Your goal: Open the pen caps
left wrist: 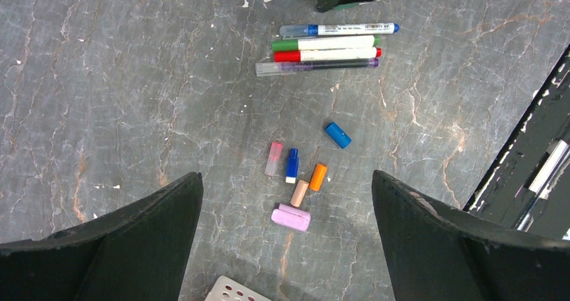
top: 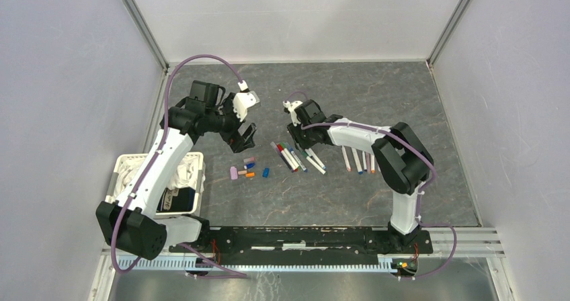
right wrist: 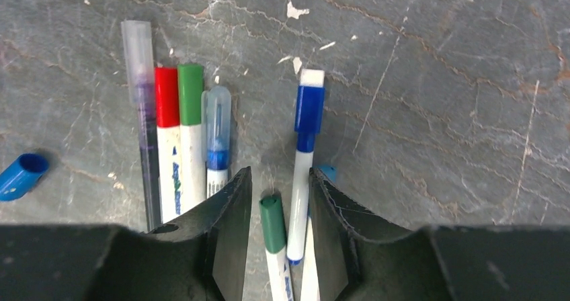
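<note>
Your left gripper (top: 245, 136) hangs above the table (top: 376, 99), jaws spread wide, nothing between them. Directly under it in its wrist camera is the scatter of loose pen caps (left wrist: 292, 165): a lilac cap (left wrist: 291, 217), a tan cap (left wrist: 299, 193), an orange cap (left wrist: 318, 177), a dark blue one with a white end and a pale pink cap (left wrist: 273, 158), all close together. One more blue cap (left wrist: 338, 135) lies a little apart, toward the pens (left wrist: 322, 48).

Over to your right gripper (right wrist: 280, 175): it's down low among the pens, jaws narrow but not clamped. A green-capped pen (right wrist: 272, 224) and a slim blue-capped pen (right wrist: 308, 123) lie on the table in the gap between the fingers. There's bare table beside the green one; whether the blue one touches a finger, I can't tell.

Beside that gap, four pens lie side by side with their caps on: a clear-capped purple pen (right wrist: 138, 59), a red-capped pen (right wrist: 167, 96), another green-capped one (right wrist: 190, 94) and a clear-capped blue pen (right wrist: 218, 130).

From above, more white-barrelled pens (top: 358, 160) lie in a row by your right forearm, well apart from the loose caps. A white basket (top: 193, 161) sits beside the left arm.
</note>
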{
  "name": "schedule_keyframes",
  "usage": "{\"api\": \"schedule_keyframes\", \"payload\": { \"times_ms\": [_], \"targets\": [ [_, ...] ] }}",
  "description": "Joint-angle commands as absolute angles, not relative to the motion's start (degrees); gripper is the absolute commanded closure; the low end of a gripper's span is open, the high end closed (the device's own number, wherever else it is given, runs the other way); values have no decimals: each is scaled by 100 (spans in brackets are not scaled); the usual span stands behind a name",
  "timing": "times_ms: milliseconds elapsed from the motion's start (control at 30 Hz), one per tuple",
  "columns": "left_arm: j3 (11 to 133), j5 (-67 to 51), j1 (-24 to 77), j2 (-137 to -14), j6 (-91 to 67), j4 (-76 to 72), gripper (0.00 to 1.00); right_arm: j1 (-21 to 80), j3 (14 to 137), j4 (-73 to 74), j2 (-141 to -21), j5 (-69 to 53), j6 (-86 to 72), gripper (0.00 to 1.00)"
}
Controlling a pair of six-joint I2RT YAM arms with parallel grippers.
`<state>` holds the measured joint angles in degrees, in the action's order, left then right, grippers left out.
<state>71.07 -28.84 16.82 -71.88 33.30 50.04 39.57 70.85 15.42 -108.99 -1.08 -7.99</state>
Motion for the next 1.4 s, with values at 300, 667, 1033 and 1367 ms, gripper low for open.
{"api": "schedule_keyframes", "payload": {
  "times_ms": [300, 667, 1033, 1367],
  "targets": [
    [7184, -2887, 1661, -7171, 3461, 5051, 0, 3957, 7704, 1578, -11530, 150, -552, 70],
    [6983, -3388, 1661, -7135, 3808, 5178, 0, 3954, 7583, 1355, -11140, -380, -700, 100],
    [6456, -4422, 1676, -6940, 5450, 5609, 0, 3959, 7777, 1289, -10061, -3382, -1002, 100],
    [6284, -4525, 1919, -7005, 6047, 5612, 4, 4284, 7640, 1251, -10027, -5457, -1165, 100]
  ]
}}
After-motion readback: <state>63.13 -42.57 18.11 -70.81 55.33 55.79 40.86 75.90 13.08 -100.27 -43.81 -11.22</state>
